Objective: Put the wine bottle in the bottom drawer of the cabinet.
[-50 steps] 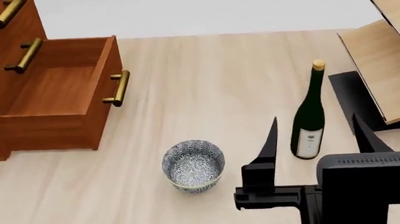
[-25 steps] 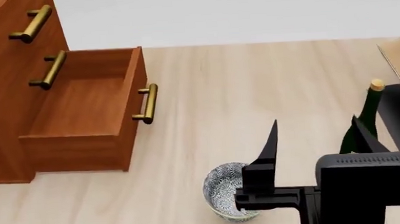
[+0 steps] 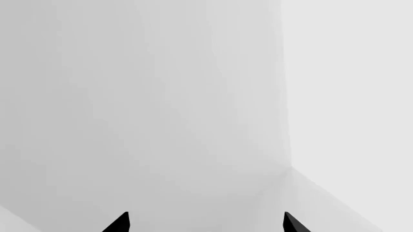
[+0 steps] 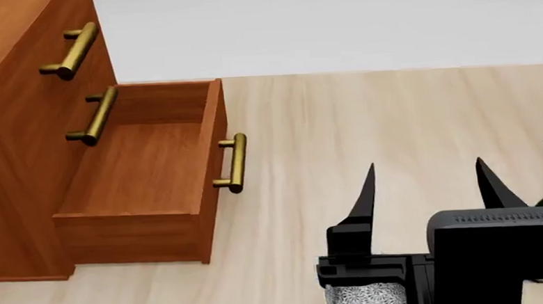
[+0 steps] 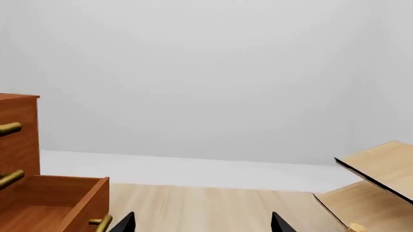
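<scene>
Head view: right end effector [image 4: 425,186] spread wide, empty, beside bottom drawer [image 4: 142,179].

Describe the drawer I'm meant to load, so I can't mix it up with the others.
Start at the reddish-brown cabinet on the left of the head view. The bottom drawer is the lowest box, next to the pale wood floor. Its neighbours above show only flat fronts with brass handles; this one is pulled out, showing a bare floor, its handle facing right.
</scene>
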Available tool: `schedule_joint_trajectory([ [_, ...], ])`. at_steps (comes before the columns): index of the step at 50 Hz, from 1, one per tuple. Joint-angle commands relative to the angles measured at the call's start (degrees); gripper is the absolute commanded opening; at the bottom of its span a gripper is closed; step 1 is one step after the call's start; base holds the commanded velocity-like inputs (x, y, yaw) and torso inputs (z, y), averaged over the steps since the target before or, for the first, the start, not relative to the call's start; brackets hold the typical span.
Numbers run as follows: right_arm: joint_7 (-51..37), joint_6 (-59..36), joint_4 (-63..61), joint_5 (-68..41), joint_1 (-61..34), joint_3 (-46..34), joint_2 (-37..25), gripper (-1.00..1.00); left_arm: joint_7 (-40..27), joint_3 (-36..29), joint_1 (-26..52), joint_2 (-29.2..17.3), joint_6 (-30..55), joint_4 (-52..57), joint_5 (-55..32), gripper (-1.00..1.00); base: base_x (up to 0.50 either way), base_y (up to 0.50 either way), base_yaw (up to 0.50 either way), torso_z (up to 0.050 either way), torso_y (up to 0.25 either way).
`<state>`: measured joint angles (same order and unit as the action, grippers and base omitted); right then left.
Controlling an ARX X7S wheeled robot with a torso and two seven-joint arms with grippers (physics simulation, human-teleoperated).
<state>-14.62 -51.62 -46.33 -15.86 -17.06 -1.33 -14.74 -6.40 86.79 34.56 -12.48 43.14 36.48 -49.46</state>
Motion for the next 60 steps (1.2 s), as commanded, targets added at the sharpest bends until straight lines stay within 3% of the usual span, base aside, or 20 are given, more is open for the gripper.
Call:
schedule_joint_trajectory([
  [1, -0.31, 0.17, -0.08, -0.12, -0.05, -0.33, -0.3, 1.0, 0.03, 0.0, -0.16, -0.02, -0.05, -0.11, -0.3, 1.0, 0.18, 0.15, 0.0, 0.0, 0.0],
  [60, -1.19, 0.99, -0.25, -1.71, 0.01, -0.79, -1.67, 1.0, -0.52, -0.63, -0.76, -0.09, -0.37, 0.0, -0.95, 1.0, 0.22, 0.02, 0.0, 0.0, 0.0],
])
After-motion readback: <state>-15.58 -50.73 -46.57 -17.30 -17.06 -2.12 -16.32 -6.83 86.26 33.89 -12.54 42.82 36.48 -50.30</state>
